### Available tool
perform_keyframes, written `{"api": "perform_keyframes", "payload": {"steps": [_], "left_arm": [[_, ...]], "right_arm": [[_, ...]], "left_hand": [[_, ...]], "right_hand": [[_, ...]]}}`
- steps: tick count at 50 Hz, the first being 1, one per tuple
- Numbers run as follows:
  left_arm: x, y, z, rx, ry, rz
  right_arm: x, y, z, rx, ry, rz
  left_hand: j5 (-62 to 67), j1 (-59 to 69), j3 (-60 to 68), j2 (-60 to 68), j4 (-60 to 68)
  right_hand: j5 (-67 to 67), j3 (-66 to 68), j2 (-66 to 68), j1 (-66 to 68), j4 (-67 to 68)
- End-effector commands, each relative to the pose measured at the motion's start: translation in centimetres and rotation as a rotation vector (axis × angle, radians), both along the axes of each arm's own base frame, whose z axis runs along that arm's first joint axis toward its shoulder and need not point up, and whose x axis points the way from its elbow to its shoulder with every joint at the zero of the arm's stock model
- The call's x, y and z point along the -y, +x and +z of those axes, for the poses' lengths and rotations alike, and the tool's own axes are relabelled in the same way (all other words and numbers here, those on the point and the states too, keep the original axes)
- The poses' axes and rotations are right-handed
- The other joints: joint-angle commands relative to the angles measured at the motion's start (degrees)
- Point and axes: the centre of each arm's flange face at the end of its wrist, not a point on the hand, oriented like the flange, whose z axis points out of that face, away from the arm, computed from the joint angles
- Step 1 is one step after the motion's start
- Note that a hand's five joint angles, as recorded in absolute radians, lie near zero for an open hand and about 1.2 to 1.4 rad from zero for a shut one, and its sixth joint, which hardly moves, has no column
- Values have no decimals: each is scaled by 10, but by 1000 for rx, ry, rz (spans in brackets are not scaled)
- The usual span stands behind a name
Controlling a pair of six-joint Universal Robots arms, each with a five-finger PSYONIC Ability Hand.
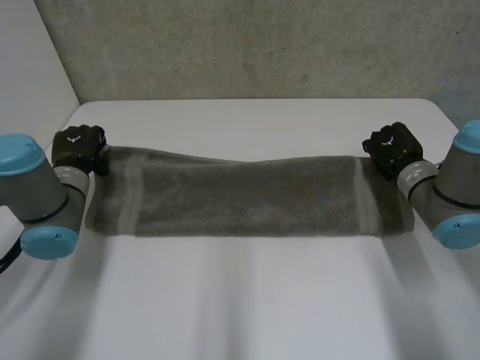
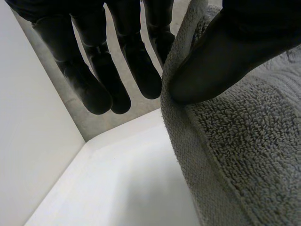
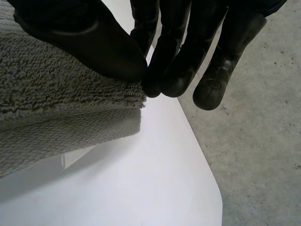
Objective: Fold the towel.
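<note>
A grey-green towel (image 1: 240,196) stretches across the white table (image 1: 240,300) as a long folded band, with paler stripes near each end. My left hand (image 1: 77,147) is at the towel's far left corner. In the left wrist view its thumb (image 2: 221,56) presses the towel (image 2: 244,150) edge against a finger, so it is shut on the cloth. My right hand (image 1: 392,148) is at the far right corner. In the right wrist view its thumb (image 3: 89,42) and fingers (image 3: 174,70) pinch the towel (image 3: 56,108) corner.
A grey concrete wall (image 1: 247,45) stands behind the table. A white panel (image 1: 30,67) rises at the left. The table's right edge (image 3: 207,169) drops to a concrete floor (image 3: 263,141) beside my right hand. Bare tabletop lies in front of the towel.
</note>
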Motion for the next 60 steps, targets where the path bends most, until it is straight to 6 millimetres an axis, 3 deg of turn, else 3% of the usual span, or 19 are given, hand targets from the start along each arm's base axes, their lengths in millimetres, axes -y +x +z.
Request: {"api": "perform_keyframes", "payload": {"steps": [1,2,3,4,5,6,7,9,13,19,24,28,33,35,43,49,51,56,60], "left_arm": [[8,-2,-9,1,6,-3],[9,-2,-12,3,9,-3],[9,-2,-12,3,9,-3],[10,-3,-15,7,16,-5],[12,-3,-18,14,20,-7],[12,-3,-18,14,20,-7],[13,-5,-18,30,18,-11],[14,-8,-17,51,9,-19],[5,-24,-10,82,-10,-60],[-5,-28,11,71,-36,-71],[-27,-25,29,68,-42,-81],[-42,-22,38,66,-40,-87],[-72,-26,48,40,-36,-148],[-90,-28,49,14,-16,-208],[-118,-29,40,-37,35,-301],[-120,-29,37,-39,23,-302],[-119,-28,37,-40,12,-300],[-119,-29,34,-39,16,-303],[-119,-29,33,-39,16,-303]], "right_arm": [[7,1,-7,5,-24,0],[8,2,-7,5,-32,0],[8,2,-7,5,-32,0],[9,2,-8,6,-43,0],[11,2,-7,10,-58,0],[11,2,-7,10,-58,0],[12,2,-6,15,-73,-4],[14,2,-2,19,-91,-7],[13,3,10,44,-119,-12],[4,0,37,100,-141,-15],[-22,-7,82,221,-141,-14],[-41,-9,92,270,-64,-10],[-69,-12,84,300,145,-27],[-79,-22,71,315,283,-70],[-91,-34,43,312,386,-104],[-85,-42,32,314,370,-123],[-80,-42,13,310,401,-130],[-75,-44,-4,302,430,-144],[-73,-45,-7,289,430,-150]], "left_hand": [[-155,-24,-86,-72,-73],[-155,-24,-86,-72,-73],[-155,-24,-86,-72,-73],[-255,-124,-185,-171,-173],[-514,-383,-444,-431,-432],[-517,-386,-447,-433,-435],[-757,-625,-687,-673,-674],[-851,-719,-781,-767,-768],[-853,-722,-783,-770,-771],[-851,-720,-782,-768,-769],[-851,-720,-782,-768,-769],[-851,-720,-782,-768,-769],[-853,-722,-784,-770,-771],[-852,-720,-782,-768,-769],[-848,-717,-778,-765,-766],[-848,-717,-778,-765,-766],[-848,-717,-778,-765,-766],[-848,-717,-778,-765,-766],[-848,-717,-778,-765,-766]], "right_hand": [[-132,-137,-118,-125,-135],[-236,-241,-222,-229,-238],[-237,-242,-223,-230,-240],[-404,-409,-389,-396,-406],[-616,-620,-601,-608,-618],[-618,-622,-603,-610,-620],[-661,-665,-646,-653,-663],[-661,-665,-646,-653,-663],[-661,-665,-646,-653,-663],[-661,-665,-646,-653,-663],[-661,-665,-646,-653,-663],[-661,-665,-646,-653,-663],[-661,-665,-646,-653,-663],[-588,-592,-573,-580,-590],[-505,-510,-490,-497,-507],[-488,-493,-473,-480,-490],[-488,-493,-473,-480,-490],[-453,-458,-438,-445,-455],[-412,-417,-398,-405,-414]]}}
